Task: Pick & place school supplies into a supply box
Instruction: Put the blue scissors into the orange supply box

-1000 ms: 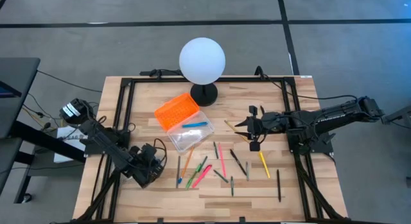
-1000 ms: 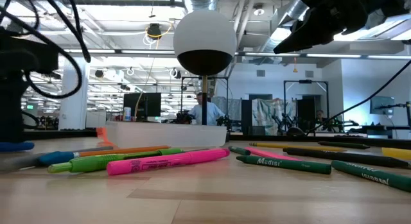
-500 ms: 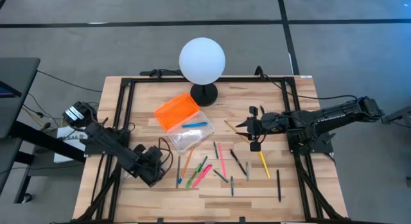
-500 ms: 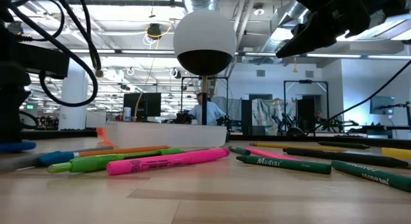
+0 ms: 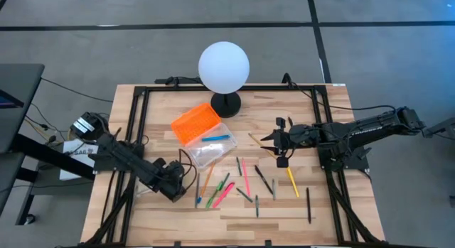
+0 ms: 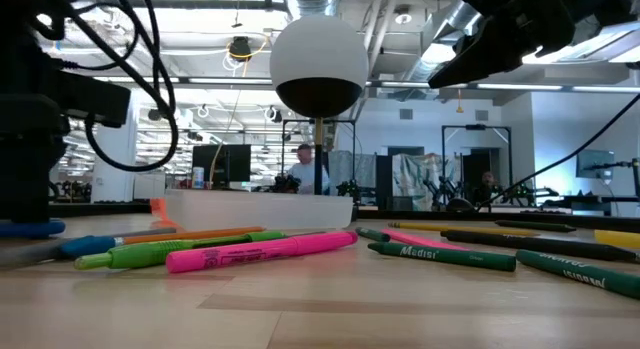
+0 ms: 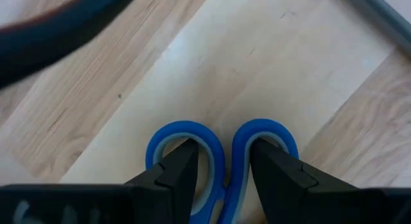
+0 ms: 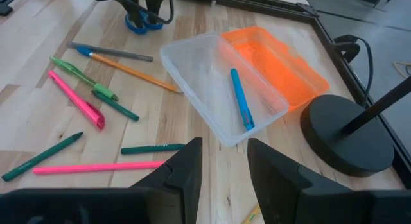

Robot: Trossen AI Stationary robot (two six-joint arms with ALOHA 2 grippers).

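Observation:
Small scissors with blue handles (image 7: 217, 147) lie under my left gripper (image 7: 221, 153), near the table's left front (image 5: 176, 184). The right wrist view shows them far off (image 8: 142, 24). The supply box (image 5: 210, 150) stands open, its orange lid (image 5: 194, 122) folded back and a blue pen (image 8: 241, 99) lying in the clear body. Several pens and markers (image 5: 227, 187) lie loose on the wood in front of the box. My right gripper (image 5: 279, 147) hangs open above the table, right of the box, with nothing between its fingers (image 8: 186, 163). My left gripper has one fingertip (image 7: 180, 169) over each handle loop, and the loops' inner walls (image 7: 215, 163) stand between the two fingers. The fingers come steeply from above. I cannot tell whether the scissors are clear of the table; their blades are hidden.
A white globe lamp (image 5: 224, 67) on a black foot stands at the far middle, just behind the box. Black frame rails (image 5: 135, 134) run along the table's left and right sides. Bare wood lies at the front edge (image 5: 234, 227).
My left gripper has gone toward the table's right, nearer the loose pens, and has rolled about its own pointing line. In the low view the blue handles stay under it and creep a little the same way.

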